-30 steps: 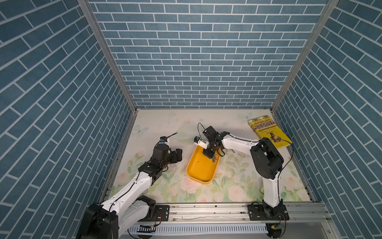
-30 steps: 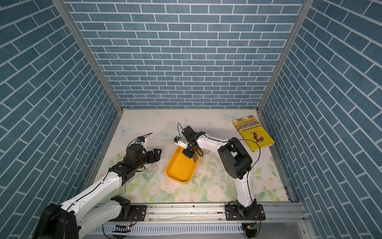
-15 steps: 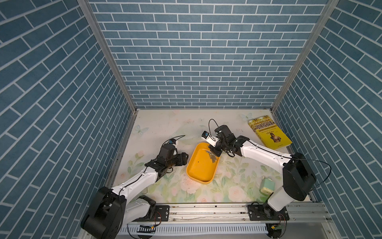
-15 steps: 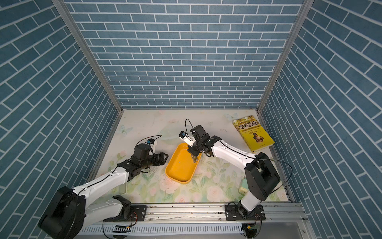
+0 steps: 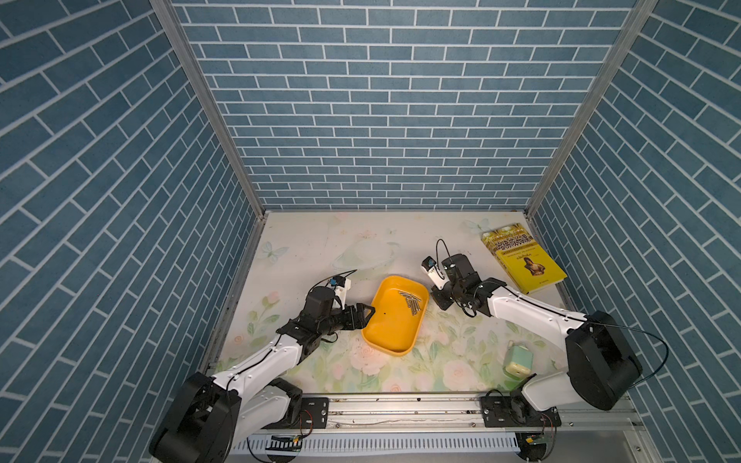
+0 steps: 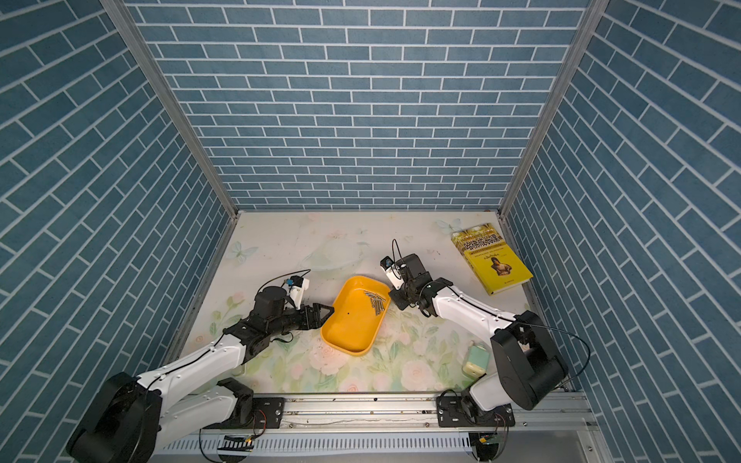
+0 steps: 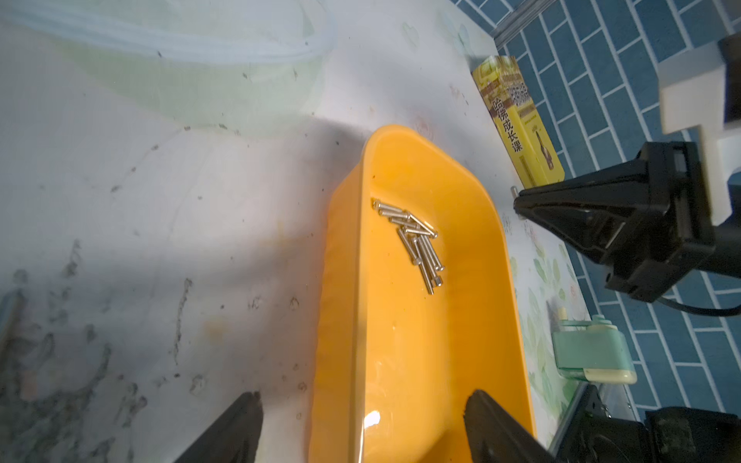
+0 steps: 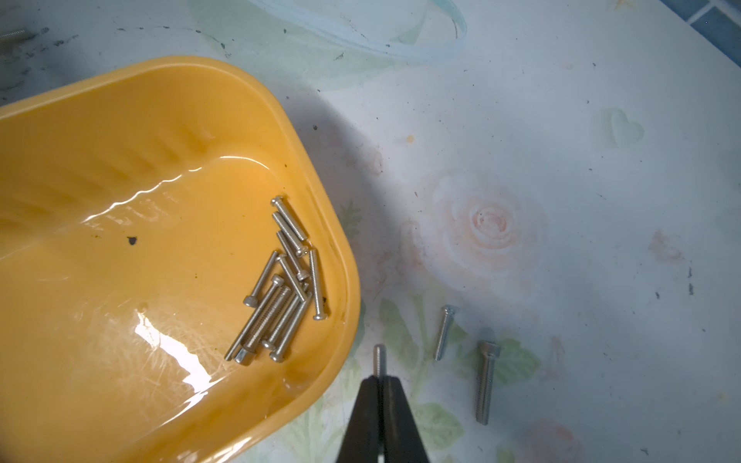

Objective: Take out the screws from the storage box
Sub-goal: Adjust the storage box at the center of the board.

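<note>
Tabletop [image 5: 320, 248] with a faded floral print fills the floor of the blue-brick booth. Near its middle the yellow-orange storage box [image 5: 391, 326] lies flat on it, plain in both top views. A yellow book [image 5: 523, 262] lies at the far right corner, well apart from the box. A pale green gadget [image 5: 518, 358] stands near the right arm's base.

The left gripper [image 7: 361, 421] is spread wide and holds nothing. It straddles the box's long wall on the left arm's side, with one finger [image 7: 236, 425] over the table and the other over the box floor; whether it touches the wall I cannot tell. The right gripper [image 8: 379, 381] sits just outside the box's far right corner, jaws pressed together on a single held screw [image 8: 378, 356] whose end pokes out past the fingertips.

Most screws [image 8: 280, 296] lie piled inside the box against its right wall, near the far end. One loose screw [image 8: 444, 332] and a second loose screw [image 8: 486, 381] lie on the table just beside the right gripper, outside the box.
</note>
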Available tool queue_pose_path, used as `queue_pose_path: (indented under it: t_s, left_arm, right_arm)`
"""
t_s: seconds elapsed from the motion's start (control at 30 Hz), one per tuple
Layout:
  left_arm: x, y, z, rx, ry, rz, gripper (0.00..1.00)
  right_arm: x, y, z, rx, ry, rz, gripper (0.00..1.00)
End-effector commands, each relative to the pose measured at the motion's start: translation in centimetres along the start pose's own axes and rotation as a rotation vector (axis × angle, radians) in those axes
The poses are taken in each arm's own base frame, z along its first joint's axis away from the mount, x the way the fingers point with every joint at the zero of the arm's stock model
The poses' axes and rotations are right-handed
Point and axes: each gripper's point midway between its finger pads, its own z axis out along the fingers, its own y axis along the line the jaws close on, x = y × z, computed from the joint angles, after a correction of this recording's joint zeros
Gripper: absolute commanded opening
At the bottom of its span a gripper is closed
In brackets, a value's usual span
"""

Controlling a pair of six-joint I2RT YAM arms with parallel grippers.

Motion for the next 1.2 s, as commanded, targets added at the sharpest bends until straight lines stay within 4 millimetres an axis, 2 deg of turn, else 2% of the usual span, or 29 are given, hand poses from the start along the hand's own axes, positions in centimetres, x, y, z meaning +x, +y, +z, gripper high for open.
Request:
queue_pose_path:
  t_s: [0.0,0.07,0.27,0.53,0.8,1.03,1.17]
  left_arm:
    - [0.2,-1.3,-0.6,0.07,-0.017,0.004,0.86]
    - [0.6,-1.7,-1.0,0.099,-0.02,0.013,0.89]
    - [2.2,-2.2,-1.4,0.164,0.012,0.008,0.89]
    - [3.5,-2.7,-1.9,0.215,0.033,0.005,0.93]
    - [4.4,-3.9,-1.9,0.268,0.058,0.016,0.93]
    - [4.6,-5.1,-2.2,0.317,0.072,0.032,0.96]
    - [5.7,-6.0,-1.6,0.345,0.119,0.044,0.97]
  right_arm:
    - [-0.4,-0.5,-0.5,-0.01,-0.055,0.077,0.0]
    - [-0.2,-0.5,-0.6,-0.023,-0.066,0.091,0.0]
    - [0.4,-0.1,-0.7,-0.064,-0.074,0.122,0.0]
    - [1.5,0.8,0.3,-0.122,-0.055,0.142,0.0]
    - [3.4,-0.6,2.0,-0.076,0.012,0.188,0.0]
    - [4.9,-2.3,4.2,-0.028,0.098,0.219,0.0]
    - [5.2,-2.8,5.3,-0.02,0.13,0.23,0.0]
